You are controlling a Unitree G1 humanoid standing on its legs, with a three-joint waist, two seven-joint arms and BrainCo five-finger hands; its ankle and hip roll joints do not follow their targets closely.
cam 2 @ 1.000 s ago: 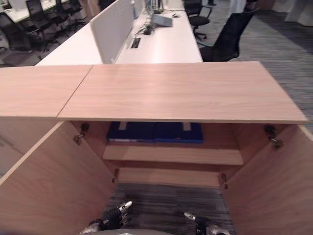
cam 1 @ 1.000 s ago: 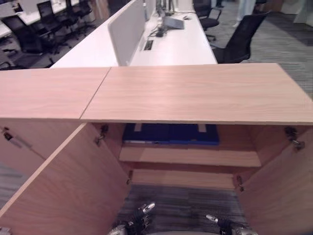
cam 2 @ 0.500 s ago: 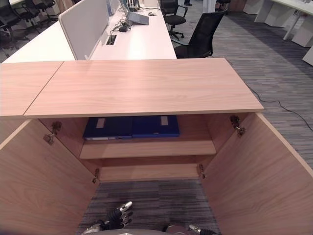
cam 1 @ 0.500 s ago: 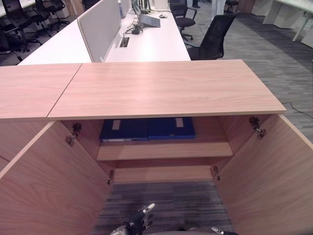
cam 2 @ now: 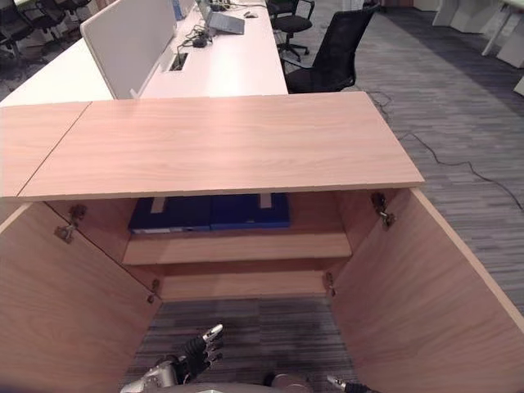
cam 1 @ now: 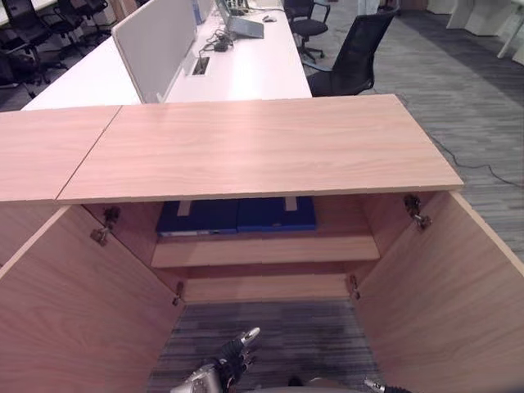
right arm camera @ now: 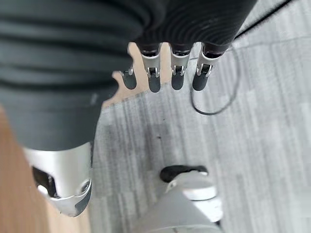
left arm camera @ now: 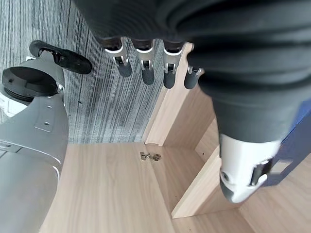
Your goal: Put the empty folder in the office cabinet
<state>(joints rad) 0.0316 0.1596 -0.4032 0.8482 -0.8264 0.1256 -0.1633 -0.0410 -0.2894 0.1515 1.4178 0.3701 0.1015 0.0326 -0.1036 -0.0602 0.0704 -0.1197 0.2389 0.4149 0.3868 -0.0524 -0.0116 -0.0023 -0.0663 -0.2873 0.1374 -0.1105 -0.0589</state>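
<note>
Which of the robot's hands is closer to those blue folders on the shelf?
The left. The left hand hangs low in front of the open cabinet, roughly below the blue folders. The right hand sits lower and off to their right, so it looks slightly farther.

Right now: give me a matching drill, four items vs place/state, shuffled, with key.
Items:
1. blue folders
2. cabinet doors
3. left hand
4. black chair

Place/state:
A. behind the cabinet, at the white desk
B. flat on the upper shelf inside
C. swung wide open to both sides
D. low over the grey carpet, open, holding nothing

Pairs: 1-B, 2-C, 3-D, 4-A
</note>
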